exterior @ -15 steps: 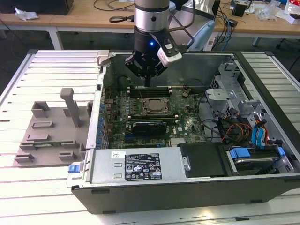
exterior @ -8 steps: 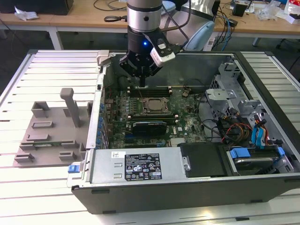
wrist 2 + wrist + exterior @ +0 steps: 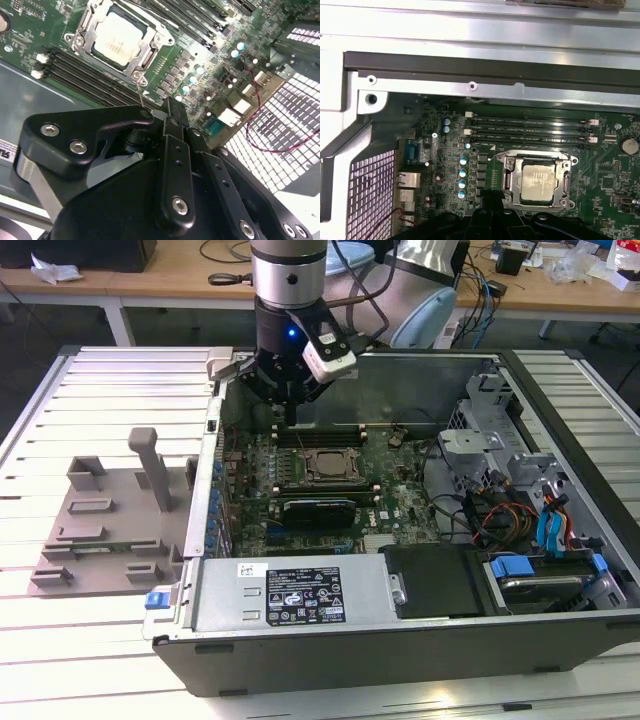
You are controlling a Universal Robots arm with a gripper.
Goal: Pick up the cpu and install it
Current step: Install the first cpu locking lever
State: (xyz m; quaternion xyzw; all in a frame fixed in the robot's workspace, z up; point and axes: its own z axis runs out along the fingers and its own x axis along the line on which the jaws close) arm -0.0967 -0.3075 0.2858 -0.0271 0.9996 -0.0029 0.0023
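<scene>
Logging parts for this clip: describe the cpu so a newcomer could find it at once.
Start at the open computer case and its green motherboard. Near the board's middle sits a square metal socket frame, beside the long black memory slots. The cpu is the flat, pale silver square lying inside that frame, the only plain shiny plate there.

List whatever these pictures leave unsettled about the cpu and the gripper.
- Whether the pale silver square cpu is locked into the black socket frame: latches visible, but not clearly fastened or loose, in both wrist views.
- The black gripper's tip: foreshortened by its own body in both wrist views, tiny in the exterior view.
</scene>
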